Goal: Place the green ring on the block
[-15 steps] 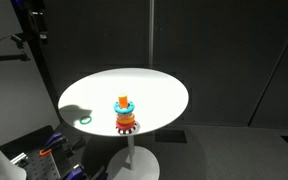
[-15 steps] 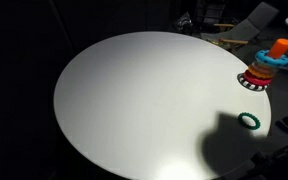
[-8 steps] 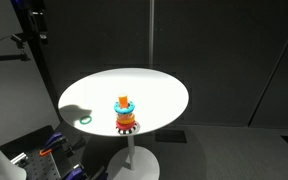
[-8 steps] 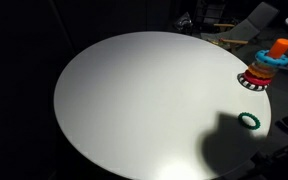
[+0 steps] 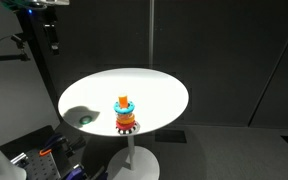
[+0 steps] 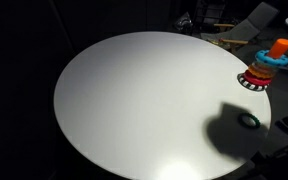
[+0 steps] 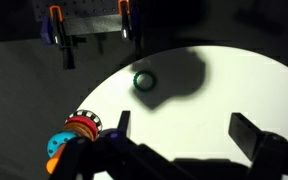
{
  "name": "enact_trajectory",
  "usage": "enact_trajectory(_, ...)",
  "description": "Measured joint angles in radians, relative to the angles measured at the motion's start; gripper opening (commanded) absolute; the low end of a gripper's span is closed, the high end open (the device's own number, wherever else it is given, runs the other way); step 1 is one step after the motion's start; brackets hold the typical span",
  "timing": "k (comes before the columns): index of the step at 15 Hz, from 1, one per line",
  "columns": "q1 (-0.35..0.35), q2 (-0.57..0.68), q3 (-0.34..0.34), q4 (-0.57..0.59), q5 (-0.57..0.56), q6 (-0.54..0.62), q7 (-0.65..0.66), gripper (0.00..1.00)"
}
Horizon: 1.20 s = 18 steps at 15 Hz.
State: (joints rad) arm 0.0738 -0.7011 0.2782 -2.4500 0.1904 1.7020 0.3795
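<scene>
Shadow has slid over the green ring since a second ago. Ring and block haven't shifted. Arm now pokes in at the top left of an exterior view; it was partly in shot before.

Left to right in that view:
- arm high on the left
- ring flat on the table near its left edge, sitting in the shadow
- block further right near the front edge, apart from the ring with bare table between them

Wrist view, left to right:
- block at lower left, by the table edge
- ring up the frame and a bit left of centre
- gripper along the bottom, fingers spread wide with nothing between them

Key relation: the ring lies ahead of the gripper and slightly left of the midline between the fingers. It isn't under the gripper yet. My read is that the gripper hangs well above the table, so the next move is forward, a touch left, then down.

The ring is round and lies flat, so it has no long axis and wrist yaw shouldn't matter much. It's thin, so the fingers probably need to reach right down to the table surface and pinch one side of the rim. There's only one arm, so no choice to make there.
</scene>
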Motion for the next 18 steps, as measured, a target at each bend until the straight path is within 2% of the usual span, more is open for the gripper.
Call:
enact_trajectory(8,0.006,0.006,0.003,-0.190,-0.036,0.242,-0.012,1.00)
enact_trajectory(12,0.006,0.012,0.000,-0.246,-0.054,0.275,-0.017,1.00)
enact_trajectory(18,0.007,0.013,-0.001,-0.249,-0.054,0.276,-0.022,1.00)
